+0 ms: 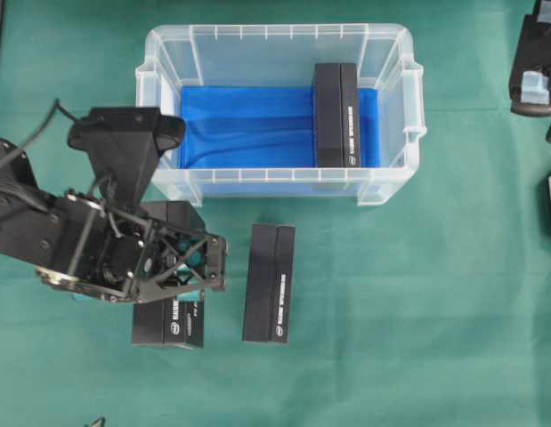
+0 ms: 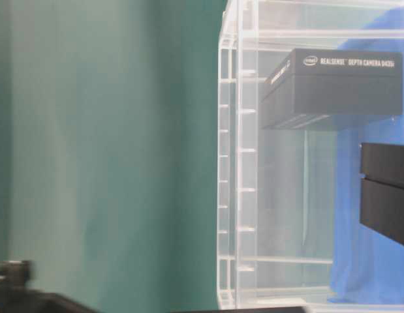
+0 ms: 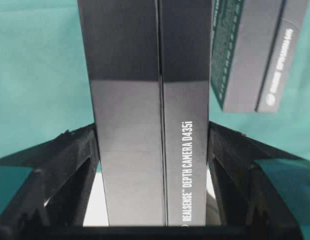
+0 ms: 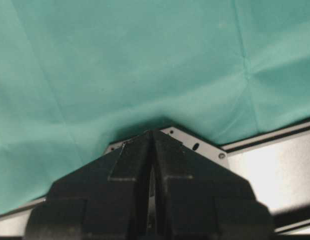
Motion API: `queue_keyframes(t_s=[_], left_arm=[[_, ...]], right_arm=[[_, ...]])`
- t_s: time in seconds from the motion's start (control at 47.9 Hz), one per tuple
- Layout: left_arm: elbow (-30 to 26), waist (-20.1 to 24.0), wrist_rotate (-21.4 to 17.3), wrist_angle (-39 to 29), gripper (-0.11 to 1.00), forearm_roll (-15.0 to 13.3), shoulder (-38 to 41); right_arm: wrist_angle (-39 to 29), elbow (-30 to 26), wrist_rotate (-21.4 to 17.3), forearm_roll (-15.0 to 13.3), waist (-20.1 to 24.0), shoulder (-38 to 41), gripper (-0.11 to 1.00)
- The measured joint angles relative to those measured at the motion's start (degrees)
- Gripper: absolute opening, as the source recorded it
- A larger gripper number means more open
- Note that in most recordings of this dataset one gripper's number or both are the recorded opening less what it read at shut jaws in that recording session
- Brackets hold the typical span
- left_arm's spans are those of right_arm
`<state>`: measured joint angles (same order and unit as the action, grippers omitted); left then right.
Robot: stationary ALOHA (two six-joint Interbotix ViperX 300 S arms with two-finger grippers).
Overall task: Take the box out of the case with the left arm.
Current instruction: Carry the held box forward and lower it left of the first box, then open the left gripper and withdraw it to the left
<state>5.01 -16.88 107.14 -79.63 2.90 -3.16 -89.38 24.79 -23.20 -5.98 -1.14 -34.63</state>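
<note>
1. In the overhead view I see the case (image 1: 281, 114) in the upper middle of the frame, resting on the green desk (image 1: 417, 311), its bottom lined in blue.
2. One black box (image 1: 336, 114) stands inside the case, against its right side in the frame.
3. A second black box (image 1: 269, 283) lies on the desk just below the case, near the frame's centre.
4. My left pincer (image 1: 182, 276) sits at lower left of the overhead frame, over a third black box (image 1: 168, 322) that is held in the air above the desk outside the case.
5. In the left wrist view, that held box (image 3: 149, 125) fills the middle, lettered "REALSENSE DEPTH CAMERA D435i", and both black fingers (image 3: 69, 170) press its two long sides: the left pincer is clamped on it.
6. The neighbouring box (image 3: 255, 50) shows at upper right of that wrist frame, apart from the held one.
7. The right pincer (image 4: 151, 165) has its fingers drawn together with nothing between them, above green cloth and a metal rail.
</note>
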Motion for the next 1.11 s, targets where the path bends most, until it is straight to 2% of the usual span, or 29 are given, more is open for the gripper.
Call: queue_keyframes(t_s=[0.251, 0.522, 0.731, 1.107], left_arm=[[9.7, 0.0, 0.9, 8.4, 0.60, 0.4, 1.1], [16.5, 0.0, 1.0, 16.8, 0.60, 0.4, 2.5], [17.6, 0.0, 1.0, 21.4, 0.60, 0.4, 4.7], [18.5, 0.1, 0.5, 22.5, 0.60, 0.4, 4.8]], right_arm=[[0.0, 0.0, 0.0, 0.0, 0.1, 0.0, 0.01], [0.0, 0.0, 0.0, 0.0, 0.0, 0.0, 0.01], [0.0, 0.0, 0.0, 0.0, 0.1, 0.0, 0.01], [0.1, 0.0, 0.0, 0.0, 0.0, 0.0, 0.01]])
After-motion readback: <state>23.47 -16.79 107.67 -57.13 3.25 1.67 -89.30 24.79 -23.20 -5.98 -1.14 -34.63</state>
